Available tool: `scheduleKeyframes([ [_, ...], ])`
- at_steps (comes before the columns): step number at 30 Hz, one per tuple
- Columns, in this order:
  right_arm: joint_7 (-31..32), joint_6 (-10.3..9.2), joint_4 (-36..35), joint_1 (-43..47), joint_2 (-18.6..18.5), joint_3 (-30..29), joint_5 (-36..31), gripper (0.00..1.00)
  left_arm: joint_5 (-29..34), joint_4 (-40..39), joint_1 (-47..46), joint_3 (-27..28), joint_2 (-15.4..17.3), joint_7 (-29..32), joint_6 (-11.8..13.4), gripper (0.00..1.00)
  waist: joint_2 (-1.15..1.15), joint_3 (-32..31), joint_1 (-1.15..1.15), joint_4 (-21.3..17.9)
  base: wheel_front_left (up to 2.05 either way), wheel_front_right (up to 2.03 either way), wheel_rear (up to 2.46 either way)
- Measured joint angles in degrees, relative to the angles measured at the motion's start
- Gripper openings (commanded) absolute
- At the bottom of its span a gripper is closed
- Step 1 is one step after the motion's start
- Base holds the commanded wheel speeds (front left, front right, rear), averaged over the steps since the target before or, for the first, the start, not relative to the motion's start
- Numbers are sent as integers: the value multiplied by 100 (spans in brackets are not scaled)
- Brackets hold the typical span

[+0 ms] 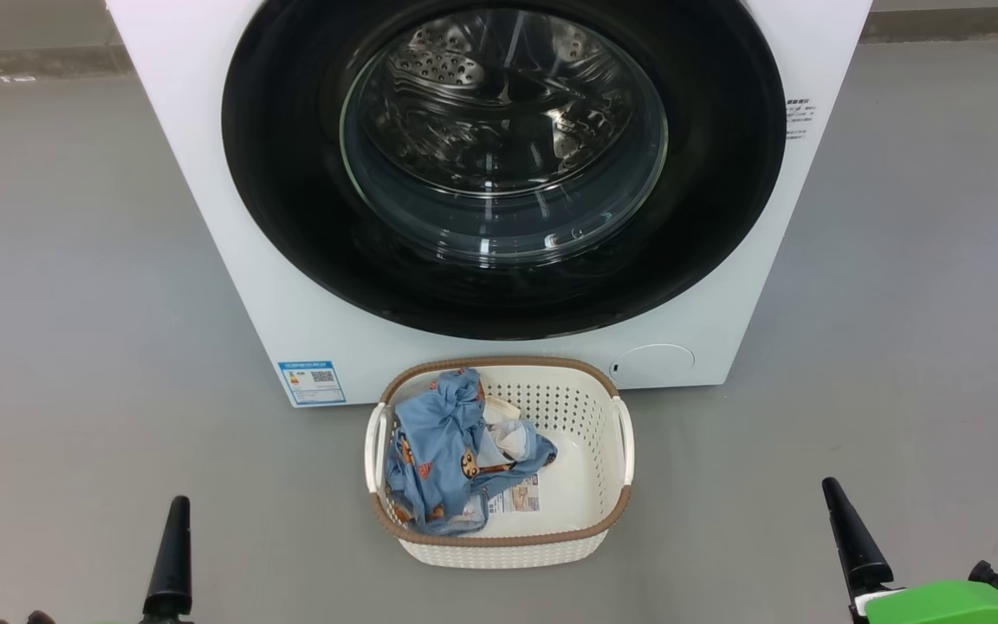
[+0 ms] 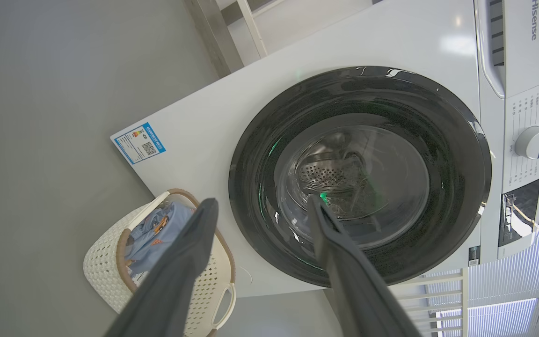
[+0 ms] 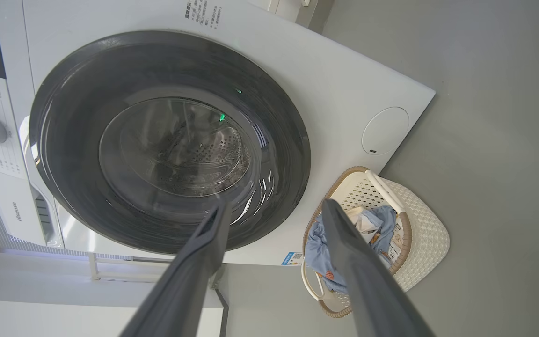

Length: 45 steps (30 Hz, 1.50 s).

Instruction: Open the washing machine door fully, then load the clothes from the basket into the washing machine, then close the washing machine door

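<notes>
the washing machine (image 1: pixel 317 329) stands straight ahead of us, its door (image 1: pixel 274 173) shut flat against the front, so opening it comes first. the door lies forward of and above both grippers, about midway between them (which edge swings free we cannot tell). the basket (image 1: pixel 499 361) sits on the floor just before the machine, the clothes (image 1: pixel 438 433) heaped in its left half. our left gripper (image 2: pixel 262 200) and right gripper (image 3: pixel 276 202) both stand spread wide, holding and touching nothing.

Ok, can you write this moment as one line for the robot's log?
washing machine door: shut | clothes: in basket | left end effector: open, empty | right end effector: open, empty | stage: door unopened
</notes>
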Motion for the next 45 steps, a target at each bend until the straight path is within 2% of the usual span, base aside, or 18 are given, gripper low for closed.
scheduleKeyframes([
  [25,-389,0,-31,-5,-256,476,-1190,100,1618,-266,108,-153,52,-377,0,100,0,53,0,69,0,0,0],
  [45,-704,0,-122,-7,-410,628,-2302,100,2911,-480,200,-300,190,-726,0,100,0,87,0,143,0,0,0],
])
